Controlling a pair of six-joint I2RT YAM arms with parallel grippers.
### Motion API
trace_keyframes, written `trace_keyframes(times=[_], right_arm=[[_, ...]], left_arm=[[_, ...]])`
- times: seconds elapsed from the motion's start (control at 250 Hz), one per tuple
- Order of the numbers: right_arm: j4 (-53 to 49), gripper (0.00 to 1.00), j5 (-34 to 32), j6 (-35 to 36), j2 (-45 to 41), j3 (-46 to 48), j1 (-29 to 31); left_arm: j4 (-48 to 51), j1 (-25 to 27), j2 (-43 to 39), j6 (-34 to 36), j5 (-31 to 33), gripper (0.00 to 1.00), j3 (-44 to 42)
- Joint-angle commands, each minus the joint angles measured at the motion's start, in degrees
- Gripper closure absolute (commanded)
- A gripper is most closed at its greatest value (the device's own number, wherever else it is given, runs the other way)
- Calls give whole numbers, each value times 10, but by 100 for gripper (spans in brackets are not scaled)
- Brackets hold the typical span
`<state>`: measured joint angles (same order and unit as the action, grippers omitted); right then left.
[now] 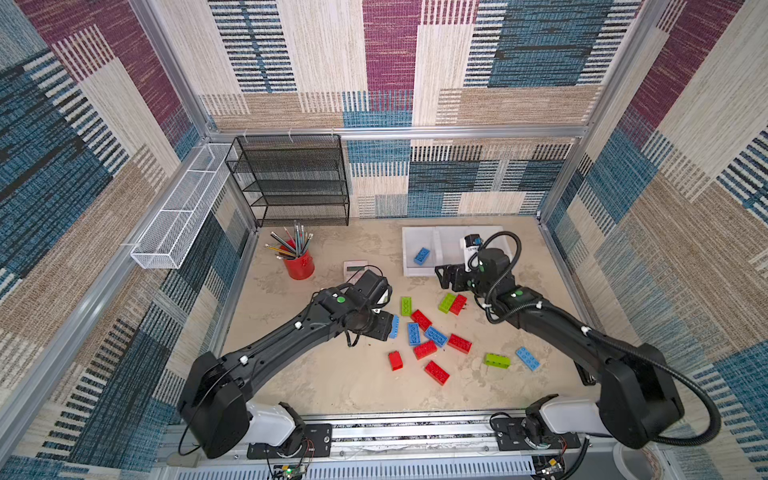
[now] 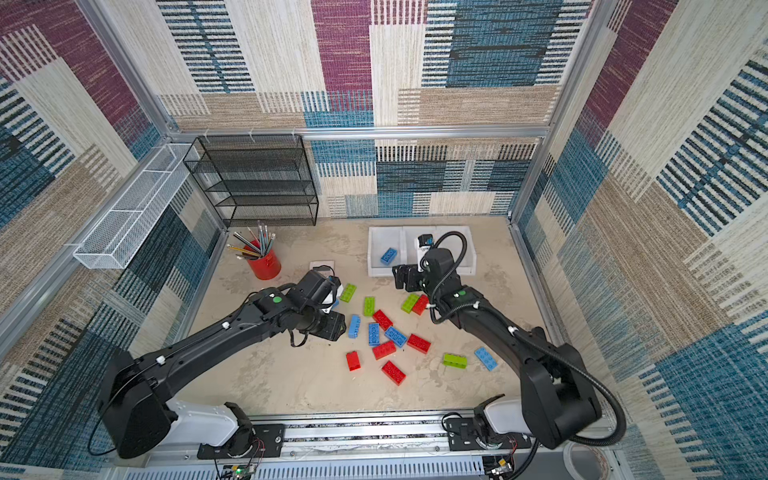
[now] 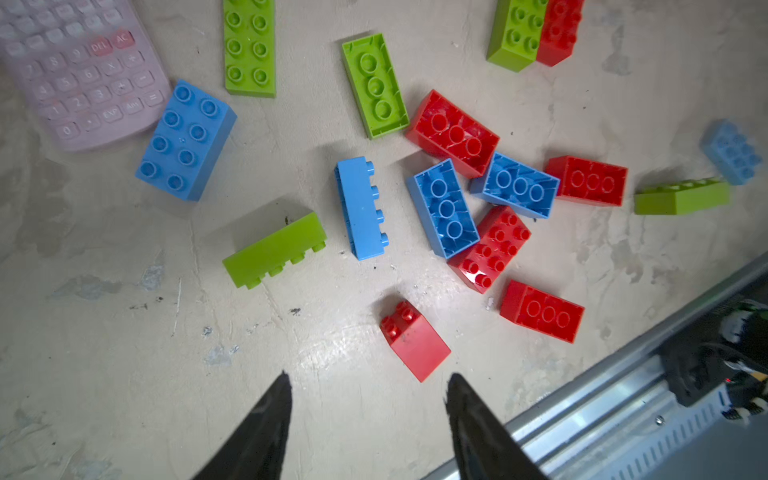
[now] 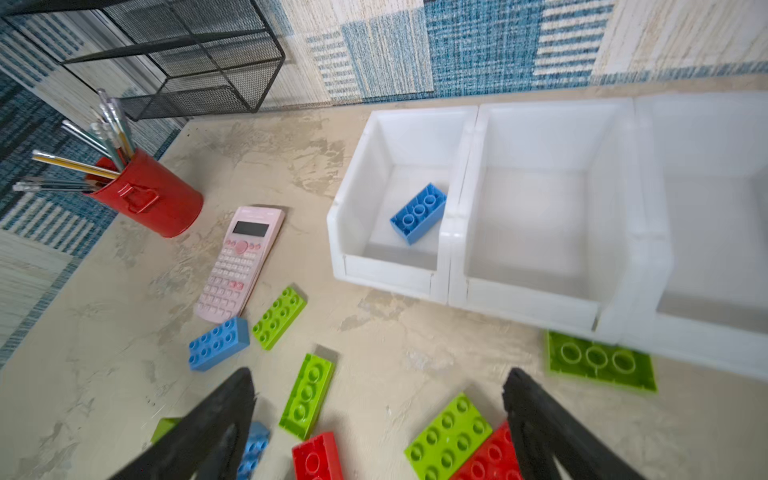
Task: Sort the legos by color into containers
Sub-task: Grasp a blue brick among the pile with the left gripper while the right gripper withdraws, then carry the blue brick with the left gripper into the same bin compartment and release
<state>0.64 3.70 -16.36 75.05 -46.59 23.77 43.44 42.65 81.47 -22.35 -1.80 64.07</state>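
Hovering empty, half-open, the left end effector (image 3: 370,380) needed squaring over the blue lego (image 3: 415,345) just ahead; the right end effector (image 4: 380,374) gaped, empty too.

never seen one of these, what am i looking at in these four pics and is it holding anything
Two black robot arms stand at a table, each ending in a two-fingered gripper. Two pictures look down on the whole scene; two come from cameras on the wrists. Red, blue and green legos lie scattered on the table, near a pink calculator and a red pencil cup. Three joined white containers stand at the back; one blue lego lies in an end one. The left gripper and right gripper are both open, holding nothing.
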Motion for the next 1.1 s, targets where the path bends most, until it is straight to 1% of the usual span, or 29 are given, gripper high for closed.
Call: trace_keyframes(times=[0.0, 0.128, 0.296, 0.408, 0.6, 0.72, 0.824, 0.904, 1.096], right_arm=[[118, 6, 2, -46, -70, 79, 0], [171, 6, -10, -70, -145, 166, 0], [206, 6, -40, -74, -183, 235, 1], [213, 5, -47, -75, -197, 255, 0], [226, 6, -48, -79, -226, 277, 0], [237, 5, -45, -82, -223, 284, 0], [237, 5, -41, -85, -219, 282, 0], [239, 5, -42, -86, -221, 284, 0], [247, 5, -41, -89, -214, 287, 0]], left_arm=[[2, 5, 47, -32, 20, 48, 20], [-16, 9, 94, -51, 13, 47, 31], [-20, 12, 156, -60, 8, 47, 61], [-33, 12, 183, -70, 8, 47, 68], [-34, 12, 225, -75, 11, 53, 90], [-35, 12, 243, -75, 23, 54, 96], [-35, 12, 262, -73, 20, 61, 106], [-33, 12, 271, -67, 20, 70, 116], [-8, 12, 265, -43, 40, 77, 155]])
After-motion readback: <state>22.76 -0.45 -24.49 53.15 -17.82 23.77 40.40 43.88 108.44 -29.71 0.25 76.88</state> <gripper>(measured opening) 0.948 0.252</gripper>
